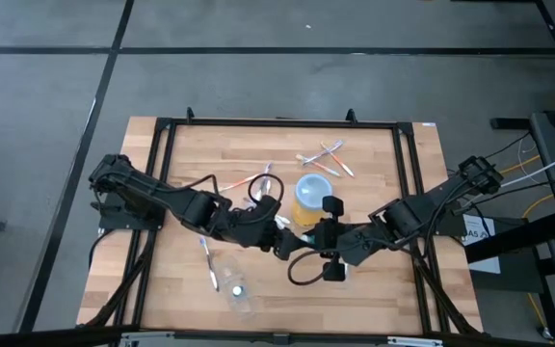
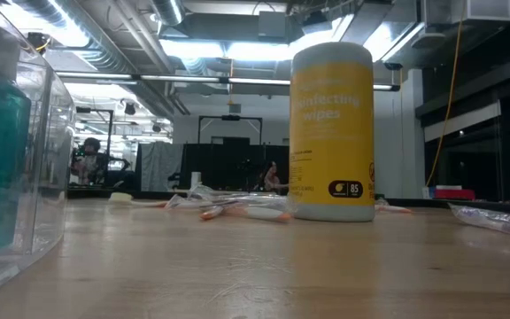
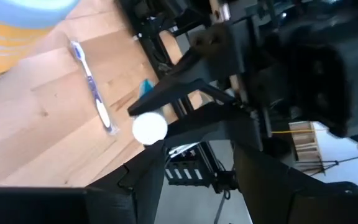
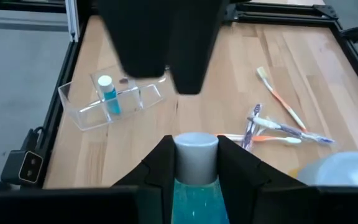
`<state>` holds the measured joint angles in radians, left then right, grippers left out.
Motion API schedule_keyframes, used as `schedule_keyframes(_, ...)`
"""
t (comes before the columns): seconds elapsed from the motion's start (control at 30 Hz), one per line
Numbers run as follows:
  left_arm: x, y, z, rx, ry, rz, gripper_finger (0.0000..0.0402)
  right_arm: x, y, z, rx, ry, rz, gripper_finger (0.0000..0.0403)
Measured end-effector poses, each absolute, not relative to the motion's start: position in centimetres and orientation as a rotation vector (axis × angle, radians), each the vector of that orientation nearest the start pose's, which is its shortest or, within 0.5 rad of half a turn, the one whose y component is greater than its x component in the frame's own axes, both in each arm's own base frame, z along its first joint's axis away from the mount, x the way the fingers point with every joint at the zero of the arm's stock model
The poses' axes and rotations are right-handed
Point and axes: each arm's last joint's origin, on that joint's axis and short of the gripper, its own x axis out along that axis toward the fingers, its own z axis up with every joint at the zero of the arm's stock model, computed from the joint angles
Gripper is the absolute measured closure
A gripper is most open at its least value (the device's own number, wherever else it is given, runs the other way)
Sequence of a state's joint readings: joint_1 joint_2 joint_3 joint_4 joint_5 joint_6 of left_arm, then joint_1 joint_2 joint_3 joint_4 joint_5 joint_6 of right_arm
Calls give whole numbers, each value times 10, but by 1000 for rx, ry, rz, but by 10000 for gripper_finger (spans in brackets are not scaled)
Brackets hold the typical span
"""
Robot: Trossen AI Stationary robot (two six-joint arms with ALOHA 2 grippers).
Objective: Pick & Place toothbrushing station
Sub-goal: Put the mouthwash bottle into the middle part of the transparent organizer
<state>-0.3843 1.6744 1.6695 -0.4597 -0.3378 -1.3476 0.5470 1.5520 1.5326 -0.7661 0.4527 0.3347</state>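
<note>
We have part of the job done. One small teal tube [image 4: 108, 94] already stands in the clear plastic holder [image 4: 79, 109] near the table's front edge. Our right gripper [image 4: 195, 163] is closed on a second teal tube [image 4: 194, 186], white cap up, near the middle of the table. Our left gripper [image 1: 279, 238] faces it with its fingers half open and empty, so we judge a handover or a placing step is in progress.

Still left are the toothbrushes: one blue and white brush [image 3: 94, 86] beside the yellow wipes canister [image 2: 332, 133], one [image 1: 208, 260] near the holder, and a loose bunch [image 1: 324, 159] at the far side.

The wooden table [image 1: 374, 289] sits in a black frame, with a workshop of ceiling lights and racks beyond.
</note>
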Motion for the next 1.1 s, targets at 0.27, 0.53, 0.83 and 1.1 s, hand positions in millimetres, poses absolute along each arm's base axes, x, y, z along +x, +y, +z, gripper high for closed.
schedule_keyframes(0.27,352,-131,379,-1151,405,296,215,288,160,358,-46,667,-28,310)
schedule_keyframes(0.53,351,-128,375,-1145,420,340,215,288,161,359,-44,652,-26,310)
schedule_keyframes(0.83,353,-123,375,-1147,416,348,215,290,161,362,-55,622,-15,310)
schedule_keyframes(1.1,354,-121,375,-1149,415,351,215,293,157,363,-75,617,-27,310)
